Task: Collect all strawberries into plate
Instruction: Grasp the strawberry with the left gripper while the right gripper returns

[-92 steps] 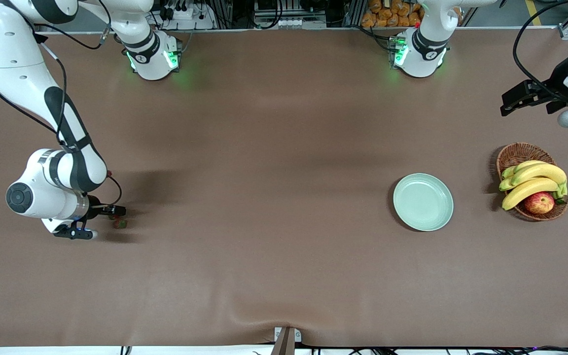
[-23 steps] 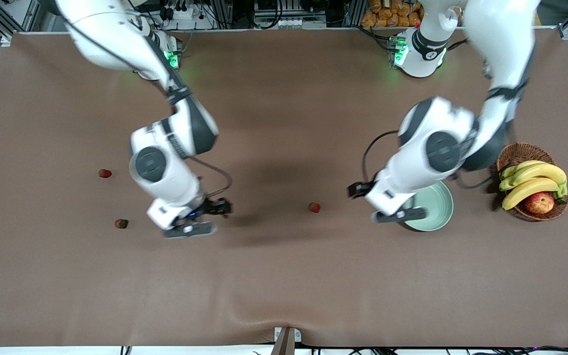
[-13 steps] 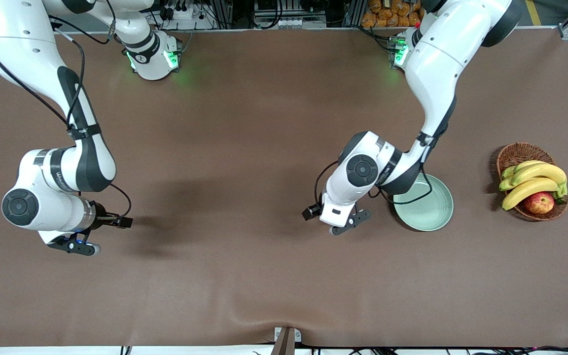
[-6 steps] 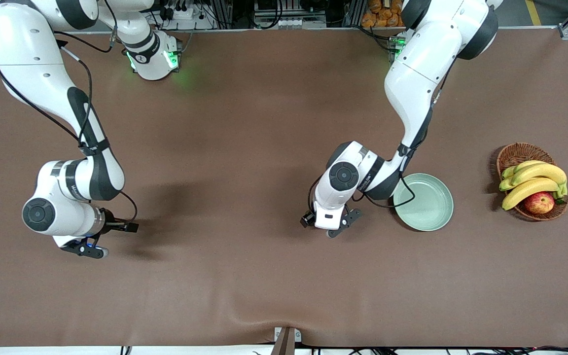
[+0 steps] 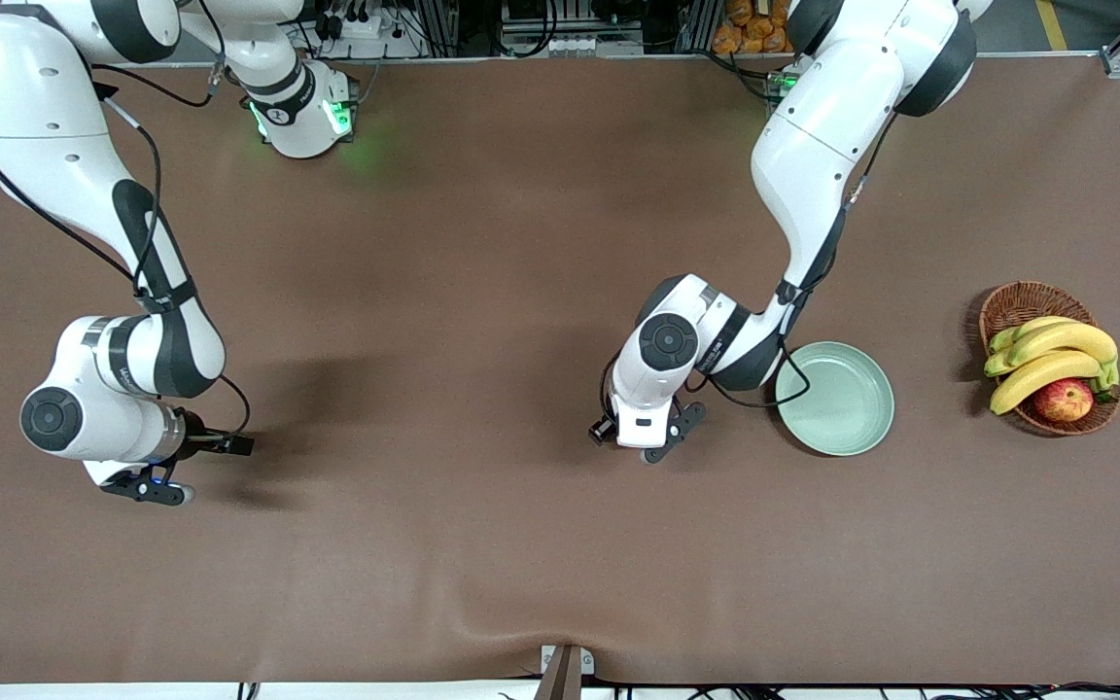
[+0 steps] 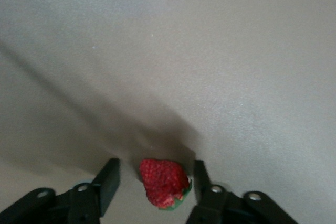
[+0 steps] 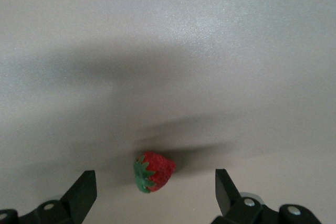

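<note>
In the left wrist view a red strawberry with a green top lies on the brown table between the fingers of my open left gripper. In the right wrist view another strawberry lies between the widely spread fingers of my open right gripper. In the front view the left gripper is low over the table beside the empty pale mint-green plate. The right gripper is low near the right arm's end of the table. All strawberries are hidden under the arms in the front view.
A brown wicker basket with bananas and a red-yellow apple stands beside the plate, toward the left arm's end of the table. A black cable from the left arm hangs over the plate's rim.
In the last half second the right gripper has shifted a little toward its own end of the table. The left gripper has edged slightly away from the front camera. Neither has closed.
</note>
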Controlling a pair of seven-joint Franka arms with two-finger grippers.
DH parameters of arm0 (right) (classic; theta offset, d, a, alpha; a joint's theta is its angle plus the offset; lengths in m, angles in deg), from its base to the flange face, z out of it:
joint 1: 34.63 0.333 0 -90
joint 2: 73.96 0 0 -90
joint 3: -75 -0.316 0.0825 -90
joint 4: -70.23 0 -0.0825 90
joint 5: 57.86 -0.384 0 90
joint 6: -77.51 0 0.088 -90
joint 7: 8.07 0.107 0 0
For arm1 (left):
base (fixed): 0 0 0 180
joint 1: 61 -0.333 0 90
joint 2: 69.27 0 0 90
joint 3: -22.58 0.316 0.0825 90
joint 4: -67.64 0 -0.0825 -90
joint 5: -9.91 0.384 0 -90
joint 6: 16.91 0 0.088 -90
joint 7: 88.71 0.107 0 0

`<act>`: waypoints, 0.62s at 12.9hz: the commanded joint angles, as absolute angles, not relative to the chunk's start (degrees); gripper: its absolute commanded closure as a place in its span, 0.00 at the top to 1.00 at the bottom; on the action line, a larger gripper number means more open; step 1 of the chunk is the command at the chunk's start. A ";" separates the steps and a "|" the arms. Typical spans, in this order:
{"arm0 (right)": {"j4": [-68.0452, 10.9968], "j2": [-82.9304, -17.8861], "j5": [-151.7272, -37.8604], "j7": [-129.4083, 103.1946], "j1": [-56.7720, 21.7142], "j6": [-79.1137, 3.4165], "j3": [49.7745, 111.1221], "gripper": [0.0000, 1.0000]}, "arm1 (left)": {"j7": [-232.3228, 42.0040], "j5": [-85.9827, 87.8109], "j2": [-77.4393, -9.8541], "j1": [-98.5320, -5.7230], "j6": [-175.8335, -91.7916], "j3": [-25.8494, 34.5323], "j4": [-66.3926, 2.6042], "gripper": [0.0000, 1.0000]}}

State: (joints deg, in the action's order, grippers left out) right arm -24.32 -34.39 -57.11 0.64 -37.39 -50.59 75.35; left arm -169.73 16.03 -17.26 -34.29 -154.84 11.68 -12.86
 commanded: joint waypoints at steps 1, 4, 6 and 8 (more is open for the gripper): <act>-27.41 -35.20 -58.73 0.01 -38.32 -53.80 74.12 1.00 | -171.06 16.50 -16.18 -33.40 -155.17 12.21 -11.63 0.11; -28.20 -35.20 -60.40 0.01 -38.32 -53.98 74.12 1.00 | -170.97 16.94 -18.99 -34.54 -152.72 12.21 -11.90 0.00; -28.20 -35.20 -60.50 -0.08 -38.41 -53.98 74.12 1.00 | -169.58 17.37 -23.11 -37.61 -146.94 12.12 -12.34 0.00; -28.12 -35.20 -60.50 -0.08 -38.67 -53.98 74.12 1.00 | -163.36 17.29 -26.89 -40.42 -140.43 11.86 -13.65 0.00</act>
